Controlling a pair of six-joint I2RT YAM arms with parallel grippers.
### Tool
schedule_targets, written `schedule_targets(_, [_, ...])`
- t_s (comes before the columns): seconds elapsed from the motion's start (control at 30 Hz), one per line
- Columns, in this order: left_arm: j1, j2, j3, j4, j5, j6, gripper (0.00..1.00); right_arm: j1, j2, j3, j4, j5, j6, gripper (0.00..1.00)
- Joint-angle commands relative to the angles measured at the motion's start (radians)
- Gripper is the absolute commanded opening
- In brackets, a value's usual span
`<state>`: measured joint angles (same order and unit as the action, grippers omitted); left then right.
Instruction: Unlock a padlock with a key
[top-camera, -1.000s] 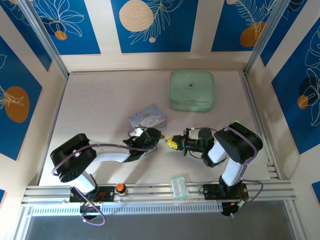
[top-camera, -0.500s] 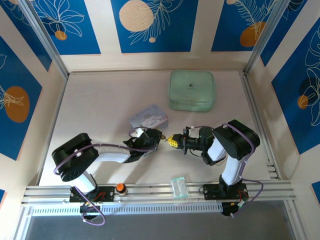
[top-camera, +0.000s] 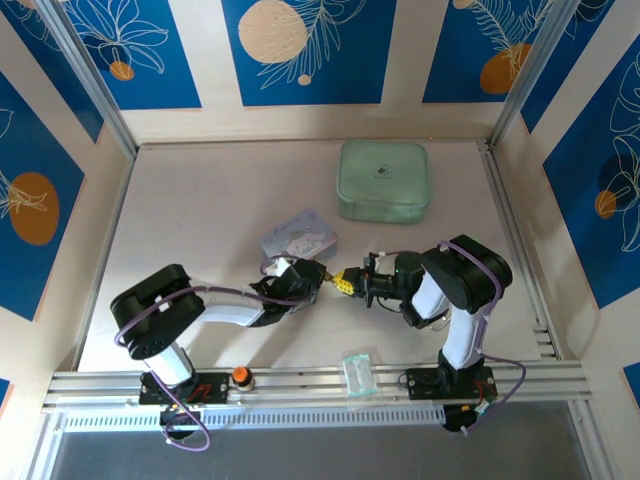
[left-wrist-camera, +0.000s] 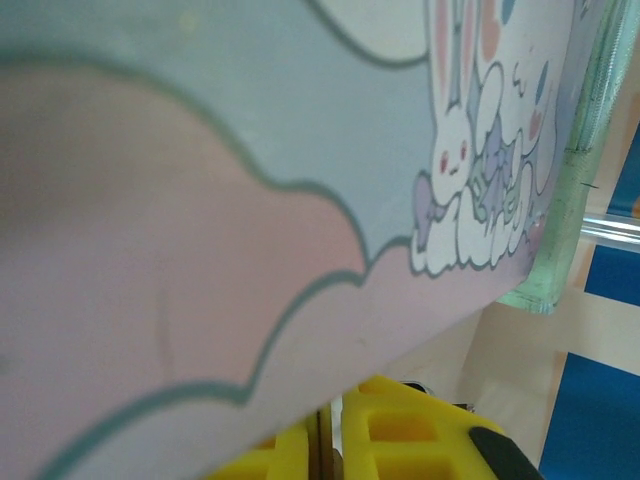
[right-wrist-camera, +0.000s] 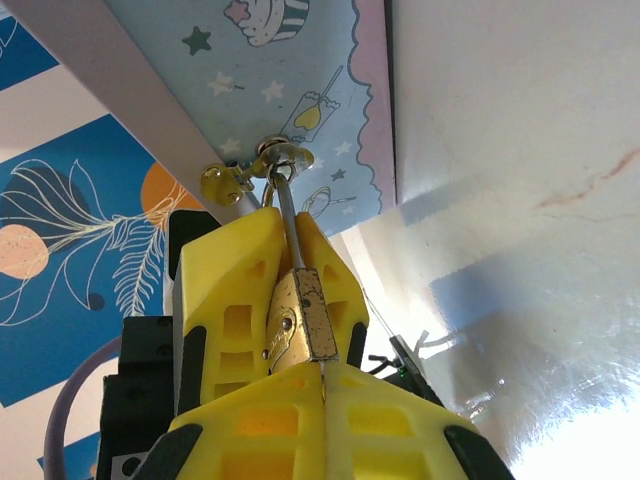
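Right wrist view puts the right gripper (right-wrist-camera: 323, 372) at the bottom centre of the frame, and I see its two yellow fingers (right-wrist-camera: 250, 420) pressed fully together. A thin silvery strip (right-wrist-camera: 323, 388) shows in the seam between them and meets the lower end of the padlock (right-wrist-camera: 300, 325). Whether this strip is the key I cannot tell. The padlock, small and brass coloured, lies in the middle of the frame, just above these fingertips. Its upper part sits between the fingers of the left gripper (right-wrist-camera: 284, 222), which are almost closed and clamp it from both sides. The silver shackle (right-wrist-camera: 288, 238) goes up from there and passes through a small metal ring (right-wrist-camera: 272, 152) on the edge of the pastel blue cartoon box (right-wrist-camera: 300, 70), at the upper centre.

From the left wrist I see that gripper's own fingers at the bottom centre with only a very narrow gap, and the box's rabbit drawing is close above them.

In the top view the two grippers meet tip to tip a little below the centre, the box is just above the left one, and a green case (top-camera: 385, 180) lies well apart on the table (top-camera: 200, 210), toward the upper right.
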<state>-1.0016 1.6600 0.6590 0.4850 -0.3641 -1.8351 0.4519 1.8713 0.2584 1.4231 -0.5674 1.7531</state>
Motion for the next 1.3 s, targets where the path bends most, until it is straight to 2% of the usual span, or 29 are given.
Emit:
schedule_targets(0.0, [-0.051, -0.014, 0.034, 0.116, 0.137, -0.038, 0.00, 0.028, 0.022, 0.035, -0.022, 0.034, -0.042, 0.00])
schedule_targets(0.1, [-0.048, -0.026, 0.017, 0.072, 0.117, -0.036, 0.00, 0.024, 0.015, 0.017, -0.033, 0.038, -0.060, 0.00])
schedule_targets(0.23, [-0.037, -0.031, -0.022, 0.059, 0.101, -0.045, 0.00, 0.015, 0.015, -0.016, -0.061, 0.047, -0.100, 0.19])
schedule_targets(0.37, [-0.034, -0.044, -0.047, 0.031, 0.087, -0.045, 0.00, 0.005, 0.018, -0.039, -0.097, 0.055, -0.136, 0.30])
schedule_targets(0.5, [-0.032, -0.054, -0.065, 0.026, 0.080, -0.040, 0.00, -0.001, 0.016, -0.049, -0.116, 0.064, -0.180, 0.36])
schedule_targets(0.6, [-0.032, -0.071, -0.081, -0.017, 0.081, -0.027, 0.00, -0.008, -0.019, -0.053, -0.155, 0.062, -0.250, 0.48])
schedule_targets(0.67, [-0.032, -0.083, -0.091, -0.049, 0.089, -0.016, 0.00, -0.012, -0.073, -0.042, -0.247, 0.047, -0.323, 0.55])
schedule_targets(0.73, [-0.030, -0.092, -0.100, -0.084, 0.103, -0.002, 0.00, -0.009, -0.153, -0.016, -0.436, 0.050, -0.416, 0.60])
schedule_targets(0.8, [-0.029, -0.102, -0.107, -0.124, 0.111, 0.006, 0.00, 0.002, -0.247, 0.031, -0.666, 0.068, -0.541, 0.61])
schedule_targets(0.93, [-0.028, -0.123, -0.126, -0.158, 0.105, 0.022, 0.00, 0.026, -0.411, 0.110, -1.043, 0.180, -0.738, 0.62])
schedule_targets(1.03, [-0.025, -0.132, -0.135, -0.177, 0.098, 0.033, 0.00, 0.035, -0.493, 0.147, -1.215, 0.255, -0.863, 0.61])
schedule_targets(1.13, [-0.019, -0.133, -0.147, -0.169, 0.097, 0.042, 0.00, 0.098, -0.574, 0.196, -1.388, 0.427, -1.010, 0.62])
schedule_targets(1.17, [-0.019, -0.134, -0.150, -0.169, 0.096, 0.047, 0.00, 0.137, -0.593, 0.225, -1.463, 0.532, -1.059, 0.64])
schedule_targets(1.2, [-0.017, -0.136, -0.148, -0.180, 0.098, 0.051, 0.00, 0.178, -0.608, 0.253, -1.528, 0.637, -1.098, 0.67])
schedule_targets(1.23, [-0.017, -0.135, -0.149, -0.183, 0.095, 0.055, 0.00, 0.209, -0.619, 0.272, -1.564, 0.707, -1.143, 0.76])
schedule_targets(1.27, [-0.016, -0.135, -0.151, -0.183, 0.094, 0.061, 0.00, 0.247, -0.630, 0.292, -1.592, 0.798, -1.186, 1.00])
